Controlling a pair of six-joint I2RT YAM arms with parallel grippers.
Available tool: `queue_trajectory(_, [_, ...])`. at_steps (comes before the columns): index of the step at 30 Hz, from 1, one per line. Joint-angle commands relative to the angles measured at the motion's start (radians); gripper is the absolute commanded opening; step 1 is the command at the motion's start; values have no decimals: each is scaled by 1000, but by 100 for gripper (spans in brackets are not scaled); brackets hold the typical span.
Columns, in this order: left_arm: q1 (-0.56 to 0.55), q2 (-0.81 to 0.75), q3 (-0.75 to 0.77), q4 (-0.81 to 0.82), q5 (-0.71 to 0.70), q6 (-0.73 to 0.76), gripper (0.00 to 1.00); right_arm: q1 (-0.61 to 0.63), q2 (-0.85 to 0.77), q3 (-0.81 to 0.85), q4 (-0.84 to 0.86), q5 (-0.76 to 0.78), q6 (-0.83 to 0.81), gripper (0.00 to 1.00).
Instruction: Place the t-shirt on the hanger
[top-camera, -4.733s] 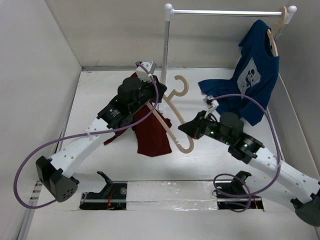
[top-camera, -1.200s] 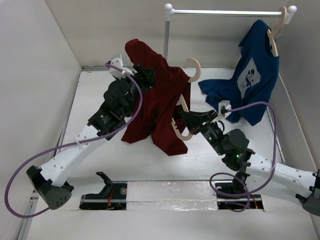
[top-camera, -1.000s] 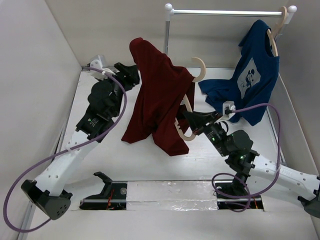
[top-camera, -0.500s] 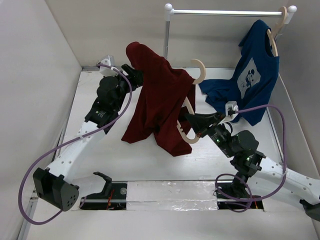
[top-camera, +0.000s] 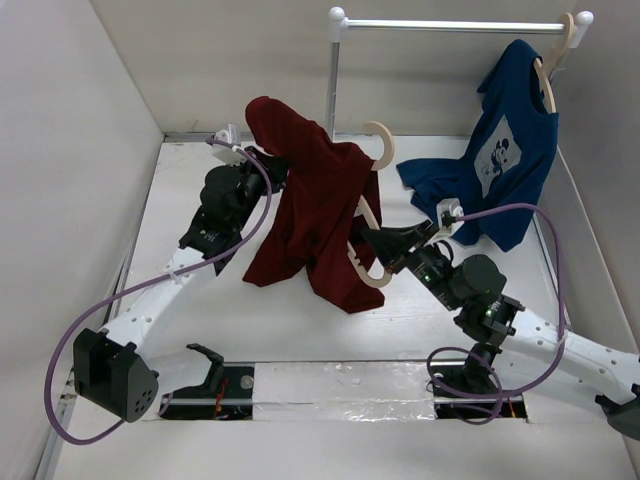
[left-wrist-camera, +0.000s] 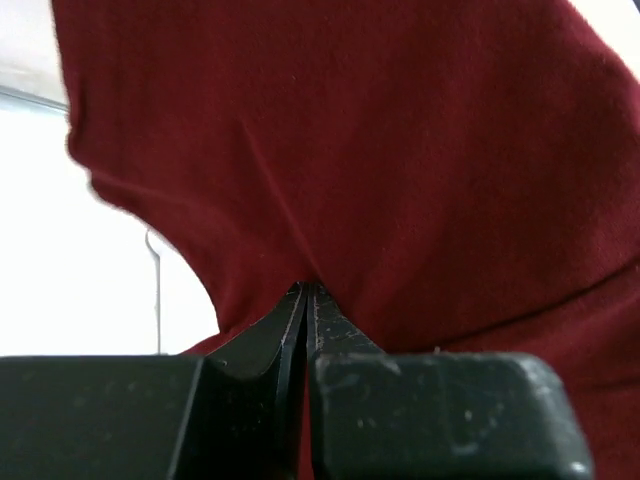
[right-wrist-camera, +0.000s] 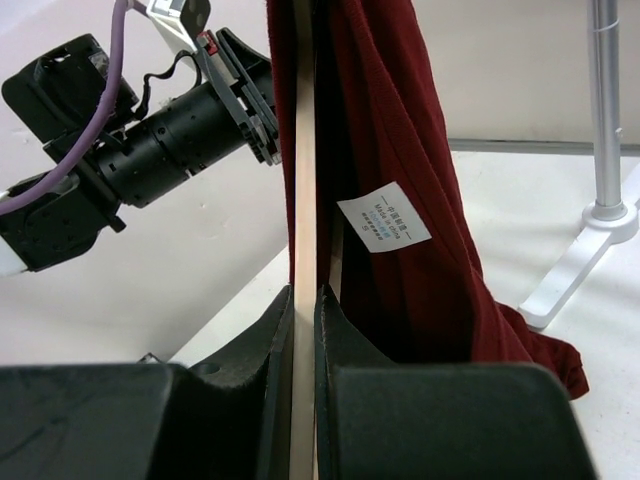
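The t-shirt (top-camera: 318, 205) hangs at the centre of the top view, draped over the upper shoulder of the hanger (top-camera: 381, 139), whose lower end shows bare. The left gripper (left-wrist-camera: 303, 291) is pinched tight on cloth, and the right gripper (right-wrist-camera: 305, 296) is clamped on the hanger's arm. Dressing seems half done; next, the fabric needs drawing over the bare end.

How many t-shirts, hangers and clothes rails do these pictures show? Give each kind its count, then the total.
T-shirts: 2, the maroon t-shirt and the navy t-shirt
Hangers: 2, the held hanger and the hung hanger
Clothes rail: 1
Total: 5
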Motion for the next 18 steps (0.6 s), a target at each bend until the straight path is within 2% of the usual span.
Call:
queue_trajectory(1, [2,-41,-15,95,44,-14,0,-8,-13,53,95,-19,9,0])
queue_trajectory(7, [-53,-92,-107,94,2,4,0,-51,-2,65,103,-4,11,0])
queue_trajectory(11, [-53,-228,-192,104,24,13,0,-90,12,56,103,-34,20,0])
queue_trajectory(13, [-53,-259,-187,92,44,26,0,-90,39,54,106,-34,17,0])
queue_trajectory(17, [-53,-221,-115,60,190,23,0,-90,78,50,130,-40,0,0])
queue_trajectory(18, [-53,-212,-103,70,228,17,4,-90,84,50,130,-42,0,0])
